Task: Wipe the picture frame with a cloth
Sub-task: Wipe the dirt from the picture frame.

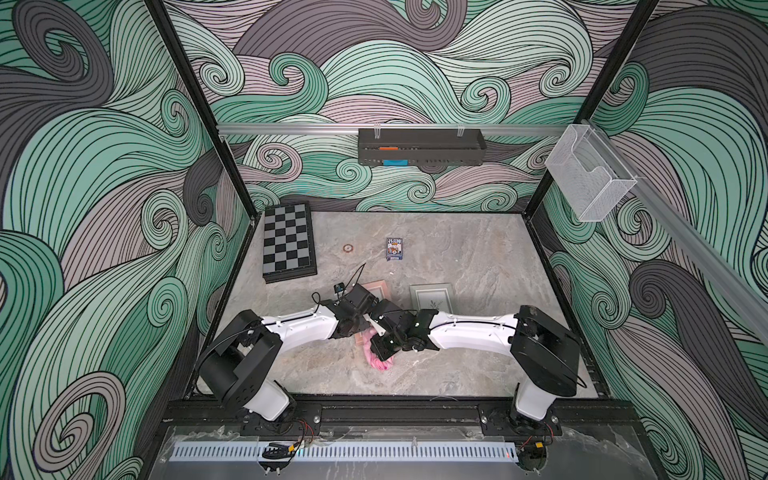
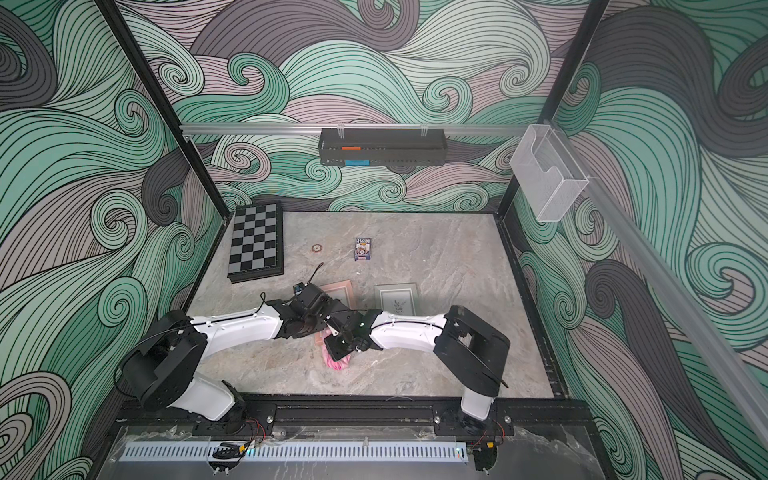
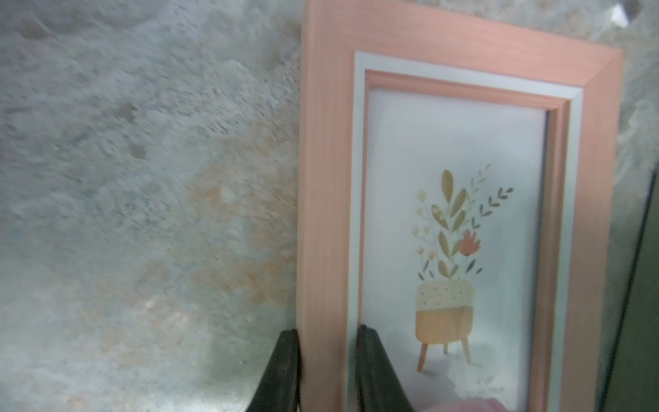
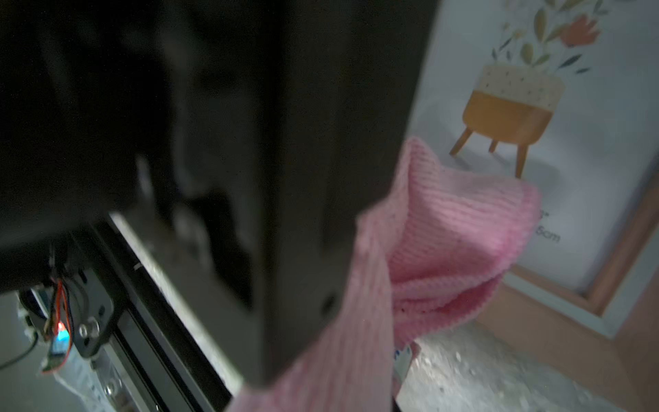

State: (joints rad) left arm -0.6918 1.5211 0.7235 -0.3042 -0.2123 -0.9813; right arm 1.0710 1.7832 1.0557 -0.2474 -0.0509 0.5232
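pink cloth pinched in right end effector, against picture frame

White arms, black joints, cables and fingers.

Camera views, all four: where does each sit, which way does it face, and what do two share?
Top views: high over the robot's base side, looking down and toward the back wall at the table; left arm and right arm show.
Left wrist: on the left arm, looking along its fingers at the pink frame they clamp.
Right wrist: on the right arm, looking past a dark blurred part at the cloth in front of the pink frame.
Shared: both wrist views show the pink frame's potted-plant print.
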